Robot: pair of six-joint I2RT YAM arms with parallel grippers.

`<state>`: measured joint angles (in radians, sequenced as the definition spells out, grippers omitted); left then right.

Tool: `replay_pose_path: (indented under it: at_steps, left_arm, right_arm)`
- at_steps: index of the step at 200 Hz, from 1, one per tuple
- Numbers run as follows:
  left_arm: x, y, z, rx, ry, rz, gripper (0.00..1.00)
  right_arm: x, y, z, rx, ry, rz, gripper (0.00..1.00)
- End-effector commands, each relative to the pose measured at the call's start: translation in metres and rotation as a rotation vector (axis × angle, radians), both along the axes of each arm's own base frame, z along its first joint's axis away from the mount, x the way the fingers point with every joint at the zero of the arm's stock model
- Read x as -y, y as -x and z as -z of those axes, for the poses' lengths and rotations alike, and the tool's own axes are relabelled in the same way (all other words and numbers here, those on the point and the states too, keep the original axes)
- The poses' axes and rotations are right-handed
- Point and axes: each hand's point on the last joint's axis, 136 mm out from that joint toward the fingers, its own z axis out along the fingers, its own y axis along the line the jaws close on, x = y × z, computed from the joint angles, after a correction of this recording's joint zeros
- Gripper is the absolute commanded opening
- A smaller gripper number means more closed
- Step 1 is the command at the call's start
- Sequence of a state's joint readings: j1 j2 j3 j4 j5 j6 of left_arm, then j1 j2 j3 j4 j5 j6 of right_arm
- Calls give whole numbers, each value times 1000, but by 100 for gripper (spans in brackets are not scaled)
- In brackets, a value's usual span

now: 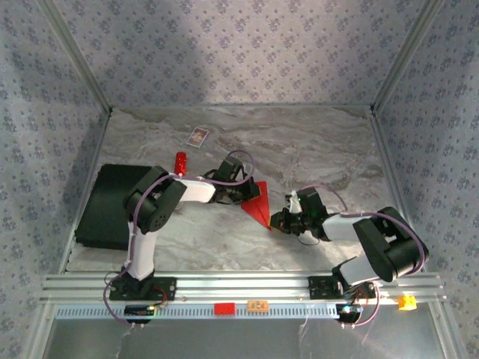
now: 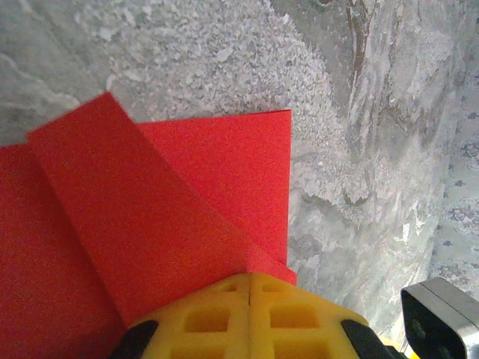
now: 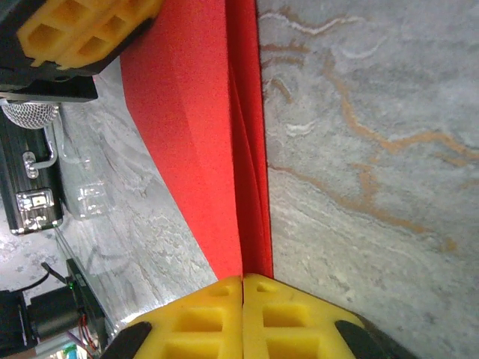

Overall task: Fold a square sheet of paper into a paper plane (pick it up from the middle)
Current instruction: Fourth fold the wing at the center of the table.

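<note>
Left pincer and right pincer are pinching the square sheet of paper at nine and five o'clock. Limp, it is probably wanting creased-edge holds.

Three walls close the cell, all in grey-lilac covering with a small repeated floral print. We see the same print at the right edge of the left wrist view. Bare aluminium posts rise from the two back corners. The bench top is marble-look, pale grey with darker veins; close up we also note orange-brown veins. A slotted aluminium rail spans the near edge. Light is soft and diffuse; the back wall is brighter at centre.
</note>
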<state>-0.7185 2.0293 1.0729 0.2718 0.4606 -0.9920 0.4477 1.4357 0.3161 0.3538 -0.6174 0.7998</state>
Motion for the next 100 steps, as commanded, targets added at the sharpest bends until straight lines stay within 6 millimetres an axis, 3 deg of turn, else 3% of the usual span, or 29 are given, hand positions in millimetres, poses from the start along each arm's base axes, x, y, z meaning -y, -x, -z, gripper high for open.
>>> replay_pose_path:
  at_steps: [1, 49, 100]
  left_arm:
    - [-12, 11, 30, -58, -77, -7, 0]
    - [-13, 12, 31, -60, -80, -9, 0]
    - [-13, 12, 30, -59, -75, -10, 0]
  right_arm:
    - [10, 27, 25, -114, 72, -18, 7]
    - [16, 27, 17, -84, 104, -12, 17]
    - [17, 33, 29, -124, 130, -24, 8]
